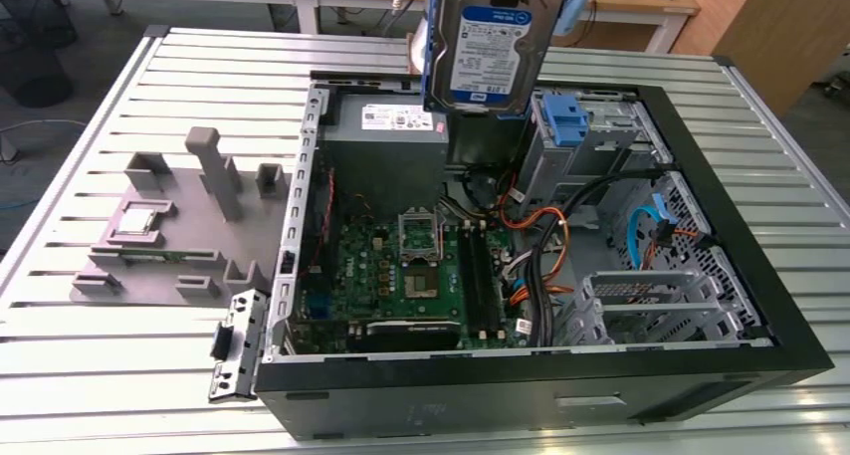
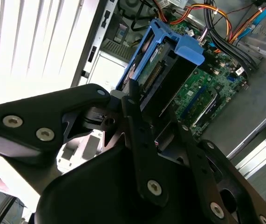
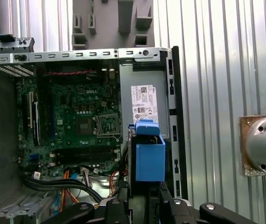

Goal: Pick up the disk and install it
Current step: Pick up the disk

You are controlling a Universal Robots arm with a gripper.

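Silver disk (image 1: 485, 47) clamped between fingers (image 2: 133, 109), held above open computer case (image 1: 531, 395).

Top of the disk (image 1: 484, 52) chopped off!
Clipped by the exterior view's upper edge, top end unseen; edge-on in the second wrist view, label hidden; near end swallowed behind the gripper (image 3: 150, 198) in the first wrist view.

The exterior view looks down from well back onto the table (image 1: 119, 87) and open case (image 1: 531, 385). The first wrist view faces straight down past the disk (image 3: 150, 158), the second slants close along it; all share the motherboard (image 1: 385, 266)
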